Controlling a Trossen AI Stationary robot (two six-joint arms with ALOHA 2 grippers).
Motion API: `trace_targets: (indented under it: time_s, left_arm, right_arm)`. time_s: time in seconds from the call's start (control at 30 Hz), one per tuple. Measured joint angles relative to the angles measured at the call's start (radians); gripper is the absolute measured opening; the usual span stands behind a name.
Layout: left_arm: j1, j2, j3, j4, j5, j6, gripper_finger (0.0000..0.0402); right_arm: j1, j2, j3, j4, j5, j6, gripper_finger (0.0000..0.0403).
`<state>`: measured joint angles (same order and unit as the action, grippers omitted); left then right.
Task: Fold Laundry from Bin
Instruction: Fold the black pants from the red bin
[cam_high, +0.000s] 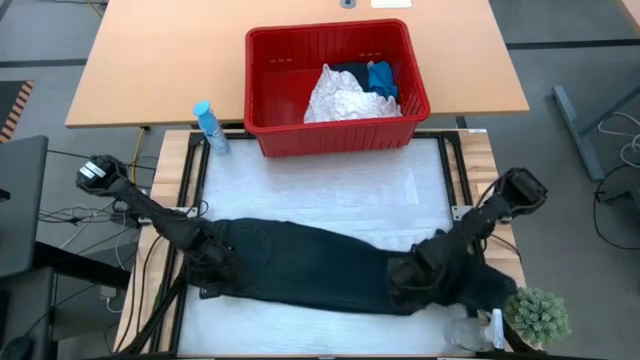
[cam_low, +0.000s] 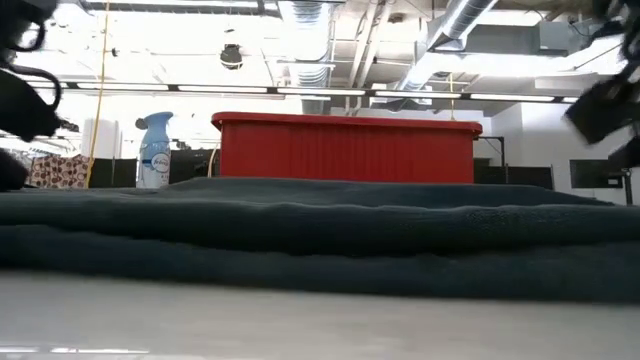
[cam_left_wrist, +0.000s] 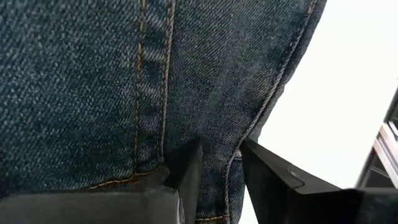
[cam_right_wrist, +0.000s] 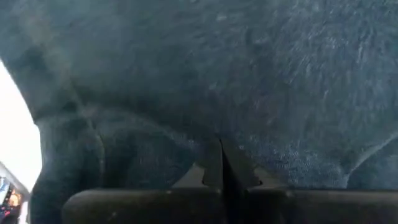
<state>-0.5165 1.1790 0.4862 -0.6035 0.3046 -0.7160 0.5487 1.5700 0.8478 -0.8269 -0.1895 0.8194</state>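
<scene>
**A:** Where do you stand with the laundry?

**B:** Nearest me, at about six o'clock on the table (cam_high: 330, 195), a pair of dark jeans (cam_high: 310, 270) lies spread flat across the white mat. My left claw (cam_left_wrist: 217, 171) sits at its eight o'clock end, fingers part-way apart with a seamed denim edge pinched between them. My right claw (cam_right_wrist: 214, 168) is at the four o'clock end, pressed down on the cloth with its fingers closed together; whether a fold of denim is caught between them I cannot tell.

**A:** Any fold made yet?

**B:** I judge not. From table height the jeans look doubled lengthwise and low, but they run nearly the mat's full width, so the crosswise folds are all ahead.

**A:** And the rest?

**B:** Farther off, at twelve o'clock, the red bin (cam_high: 270, 95) holds a white crinkled piece (cam_high: 340, 98), a small bright blue one (cam_high: 381, 78) beside it, and something dark underneath. A blue spray bottle (cam_high: 210, 127) stands just beside the bin at ten o'clock. So this is early going: one garment out, at least three waiting.
</scene>
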Motion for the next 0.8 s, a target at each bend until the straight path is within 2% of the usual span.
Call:
trace_targets:
  time_s: [0.23,0.37,0.47,0.57,0.63,0.7,0.8]
  left_arm:
    - [0.170,-0.001,0.002,-0.052,-0.029,0.151,0.0110]
    - [0.282,-0.001,0.002,-0.057,-0.056,0.204,0.0110]
    - [0.351,-0.002,0.002,-0.061,-0.056,0.221,0.0110]
    - [0.385,-0.003,0.002,-0.069,-0.052,0.227,0.0110]
    - [0.388,-0.003,0.002,-0.077,-0.043,0.242,0.0110]
    - [0.389,-0.002,0.002,-0.095,-0.013,0.280,0.0110]
    - [0.374,-0.002,0.002,-0.159,0.035,0.336,0.0110]
  right_arm:
    - [-0.187,-0.003,-0.072,-0.021,0.006,-0.116,0.0018]
    - [-0.298,-0.003,-0.072,-0.021,0.092,-0.157,0.0018]
    - [-0.368,-0.003,-0.071,-0.035,0.106,-0.159,0.0019]
    - [-0.396,-0.006,-0.048,-0.063,0.123,-0.173,0.0024]
    - [-0.394,-0.019,-0.018,-0.089,0.190,-0.188,0.0027]
    - [-0.384,-0.058,0.025,-0.142,0.252,-0.193,0.0028]
    - [-0.368,-0.131,0.074,-0.240,0.279,-0.170,0.0027]
